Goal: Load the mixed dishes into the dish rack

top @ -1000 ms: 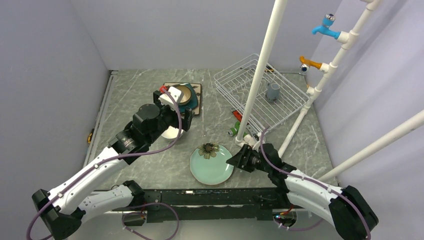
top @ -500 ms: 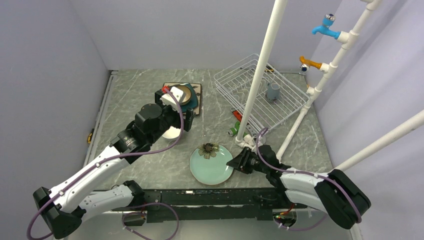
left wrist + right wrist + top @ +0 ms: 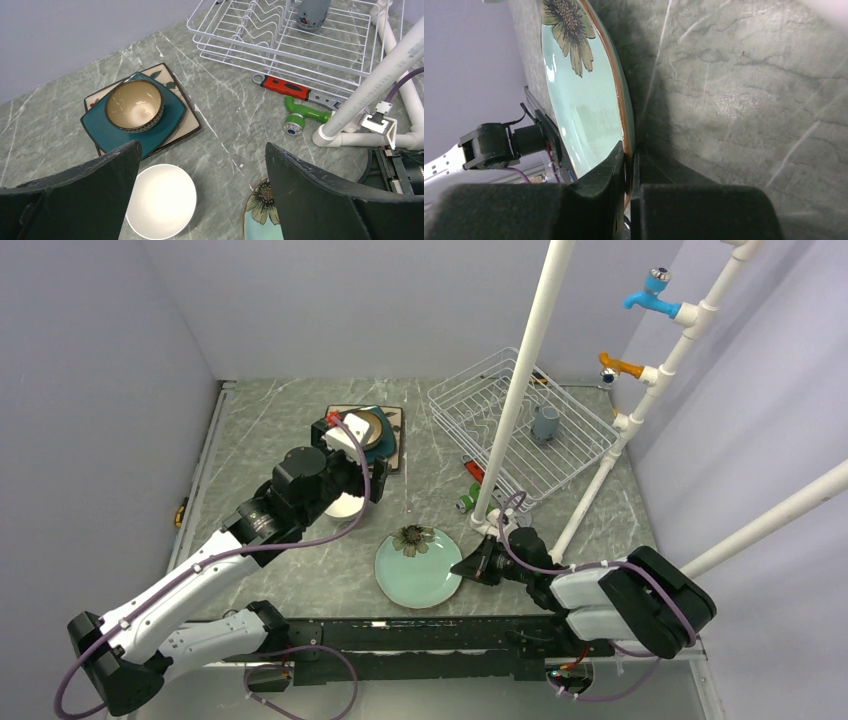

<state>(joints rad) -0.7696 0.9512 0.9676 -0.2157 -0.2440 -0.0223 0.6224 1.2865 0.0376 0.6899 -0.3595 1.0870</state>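
The mint-green round plate (image 3: 418,570) with a flower lies near the table's front, and my right gripper (image 3: 467,567) is shut on its right rim; the right wrist view shows both fingers pinching the plate's brown edge (image 3: 623,125). My left gripper (image 3: 352,480) hangs open above the white bowl (image 3: 160,201), its fingers well apart with nothing between them. Behind the bowl, a brown glazed bowl (image 3: 134,105) sits on a teal square plate (image 3: 102,131) stacked on a cream square plate (image 3: 191,125). A grey-white mug (image 3: 545,423) stands inside the dish rack (image 3: 462,400).
A white pipe frame (image 3: 520,390) rises in front of the rack, carrying a blue tap (image 3: 652,295) and an orange tap (image 3: 622,366). A red-handled wrench (image 3: 280,87) and a green fitting (image 3: 304,113) lie between the rack and the pipe's foot.
My right gripper has closed onto the plate's right rim, and the plate has slid slightly left. The left arm has stayed in place, still open.
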